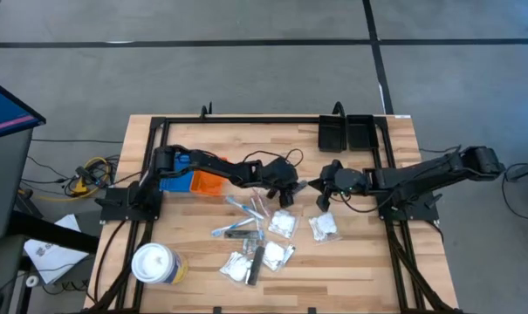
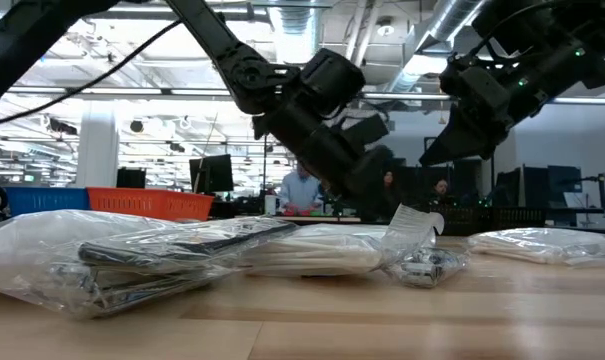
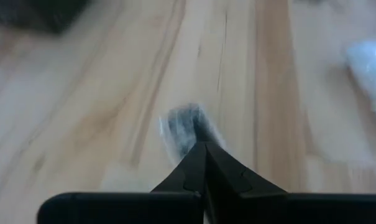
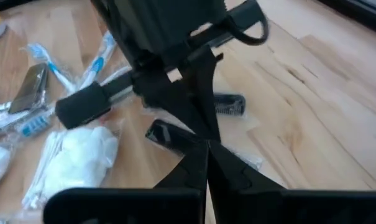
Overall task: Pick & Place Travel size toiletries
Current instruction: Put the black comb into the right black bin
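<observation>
The travel size toiletries lie scattered mid-table: clear packets with white contents (image 1: pixel 283 223) (image 4: pixel 76 152), blue-and-white toothbrush sticks (image 1: pixel 244 208) (image 4: pixel 51 68) and flat dark grey sticks (image 1: pixel 257 262). My left gripper (image 1: pixel 288 195) (image 3: pixel 204 143) is shut. It slants down at a small clear packet holding a dark grey thing (image 2: pixel 427 262) (image 4: pixel 228 104). My right gripper (image 1: pixel 319 197) (image 4: pixel 206 144) is shut and hangs above the table just right of the left gripper. It touches nothing. My left gripper's shut tips meet the small packet's clear edge (image 3: pixel 184 127), which stands up beside them (image 2: pixel 412 218). The fingers slant down from the table's left. The packet's body lies on the table. Whether a layer of the plastic is pinched between the fingers, I cannot tell.
A blue tray (image 1: pixel 172 183) and an orange tray (image 1: pixel 208 181) stand under the left arm. A big white lidded cup (image 1: pixel 154 263) stands near the front left corner. Two black bins (image 1: pixel 346 133) are at the far edge. Bare wood lies at the front right.
</observation>
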You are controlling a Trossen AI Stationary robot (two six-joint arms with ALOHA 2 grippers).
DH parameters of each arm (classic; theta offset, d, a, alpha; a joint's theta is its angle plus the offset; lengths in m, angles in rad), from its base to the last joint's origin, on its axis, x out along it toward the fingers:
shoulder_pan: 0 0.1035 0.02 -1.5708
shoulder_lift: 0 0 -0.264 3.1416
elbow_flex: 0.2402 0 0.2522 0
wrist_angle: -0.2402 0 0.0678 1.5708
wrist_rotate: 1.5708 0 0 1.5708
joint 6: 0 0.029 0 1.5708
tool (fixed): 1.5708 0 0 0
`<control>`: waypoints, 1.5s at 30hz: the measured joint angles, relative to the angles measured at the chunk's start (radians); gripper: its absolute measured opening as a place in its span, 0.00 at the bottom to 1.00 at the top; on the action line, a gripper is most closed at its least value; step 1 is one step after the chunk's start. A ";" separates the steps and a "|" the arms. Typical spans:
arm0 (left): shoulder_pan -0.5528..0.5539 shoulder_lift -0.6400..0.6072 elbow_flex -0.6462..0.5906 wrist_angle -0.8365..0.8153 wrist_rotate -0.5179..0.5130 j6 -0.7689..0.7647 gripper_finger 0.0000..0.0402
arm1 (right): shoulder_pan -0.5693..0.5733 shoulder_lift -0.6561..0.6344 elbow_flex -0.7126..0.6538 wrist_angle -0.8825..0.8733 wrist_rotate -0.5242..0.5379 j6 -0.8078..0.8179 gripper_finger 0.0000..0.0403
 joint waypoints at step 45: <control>-0.097 -0.101 -0.070 -0.186 0.154 0.228 0.00 | -0.005 0.119 0.002 -0.050 -0.106 0.033 0.00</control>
